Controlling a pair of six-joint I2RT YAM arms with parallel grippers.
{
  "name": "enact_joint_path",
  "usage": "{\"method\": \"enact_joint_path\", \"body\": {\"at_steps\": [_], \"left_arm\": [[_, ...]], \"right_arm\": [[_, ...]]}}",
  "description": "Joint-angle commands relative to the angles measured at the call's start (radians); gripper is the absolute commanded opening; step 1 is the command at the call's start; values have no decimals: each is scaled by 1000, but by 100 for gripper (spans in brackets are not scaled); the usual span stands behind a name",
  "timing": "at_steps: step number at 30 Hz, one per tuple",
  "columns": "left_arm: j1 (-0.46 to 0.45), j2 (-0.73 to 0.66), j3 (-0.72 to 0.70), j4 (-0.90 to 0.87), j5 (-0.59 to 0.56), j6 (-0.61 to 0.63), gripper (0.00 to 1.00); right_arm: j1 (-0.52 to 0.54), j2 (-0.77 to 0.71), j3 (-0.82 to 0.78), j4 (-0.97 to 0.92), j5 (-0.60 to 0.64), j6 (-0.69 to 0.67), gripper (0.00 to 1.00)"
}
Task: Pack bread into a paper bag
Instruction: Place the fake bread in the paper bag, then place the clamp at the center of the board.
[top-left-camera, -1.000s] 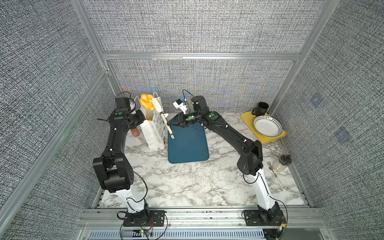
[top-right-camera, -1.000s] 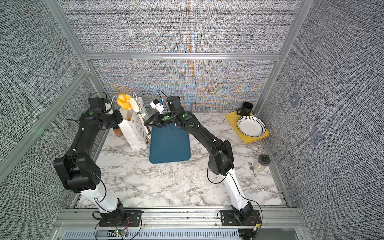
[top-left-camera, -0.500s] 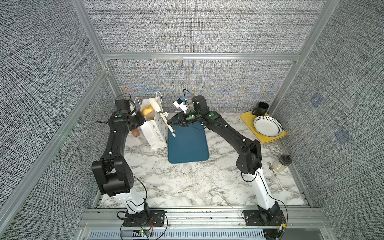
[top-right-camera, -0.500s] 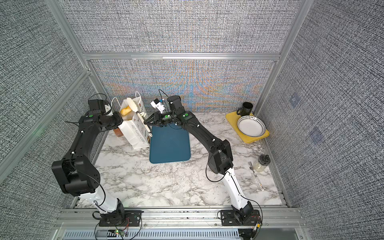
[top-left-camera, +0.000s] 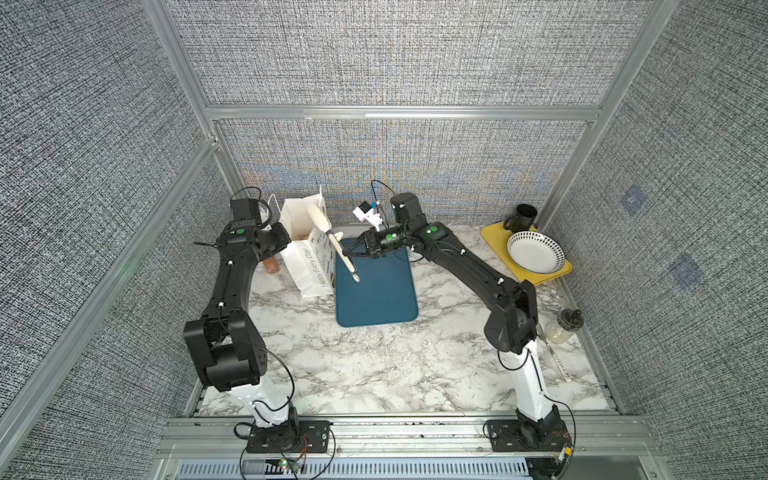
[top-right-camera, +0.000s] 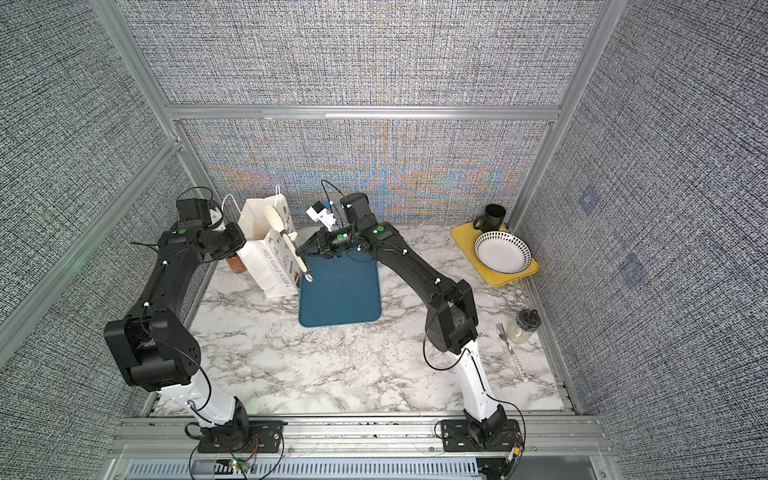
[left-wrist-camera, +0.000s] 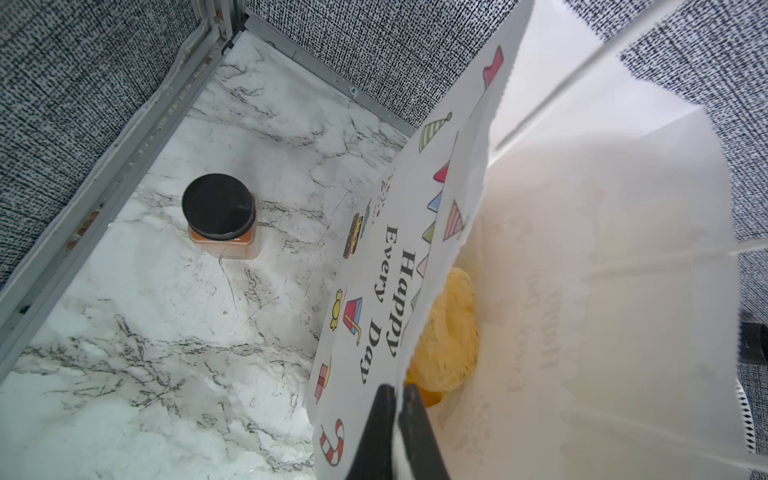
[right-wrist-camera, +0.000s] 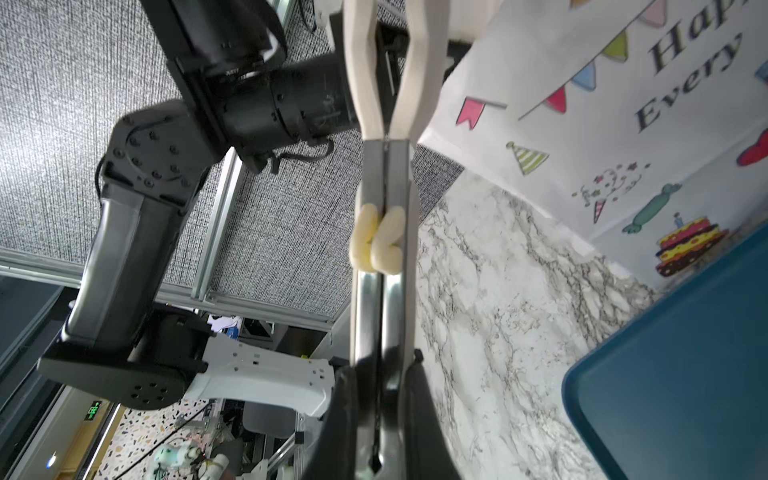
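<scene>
White paper bag (top-left-camera: 309, 270) stood upright at the table's back left, with bread (left-wrist-camera: 449, 332) at its bottom. The blue tray (top-left-camera: 376, 299) beside it was bare, so packing looked essentially finished. The left gripper (left-wrist-camera: 398, 401) pinched the bag's rim. The right gripper (right-wrist-camera: 380, 370) clamped squeezed tongs (top-left-camera: 328, 235) over the mouth. A jar (left-wrist-camera: 220, 216) and the rear wall hemmed the bag, with open marble in front.

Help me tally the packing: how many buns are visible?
2, both inside the paper bag: a pale crumbly bun and an orange one peeking out beside it. More may be hidden deeper.
</scene>
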Motion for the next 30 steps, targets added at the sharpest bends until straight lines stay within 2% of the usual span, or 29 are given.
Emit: {"method": "enact_joint_path", "body": {"at_steps": [1, 4, 9, 12, 15, 21, 22, 24, 25, 26, 30], "left_arm": [[1, 9, 20, -9, -29, 3, 2], [1, 3, 24, -4, -36, -4, 2], [1, -9, 34, -10, -32, -12, 2], [1, -19, 27, -11, -36, -14, 13], [0, -27, 22, -13, -41, -18, 29], [0, -37, 5, -11, -44, -19, 34], [1, -37, 4, -11, -46, -19, 34], [1, -40, 2, -12, -51, -21, 42], [1, -42, 0, -11, -53, -21, 50], [1, -45, -2, -9, -52, -20, 52], [1, -57, -7, -14, -58, -14, 53]], "right_arm": [[4, -113, -170, -100, -21, -139, 2], [-10, -225, -354, -95, 22, -156, 0], [-70, -325, -493, -176, 122, -215, 0], [-123, -366, -572, -204, 212, -243, 0], [-184, -379, -611, -265, 346, -263, 0], [-295, -414, -697, -324, 659, -217, 0], [-315, -417, -720, -326, 686, -201, 0], [-338, -424, -759, -324, 739, -180, 0], [-344, -424, -781, -318, 759, -176, 0], [-347, -422, -800, -317, 780, -170, 0], [-351, -401, -859, -288, 812, -136, 0]]}}
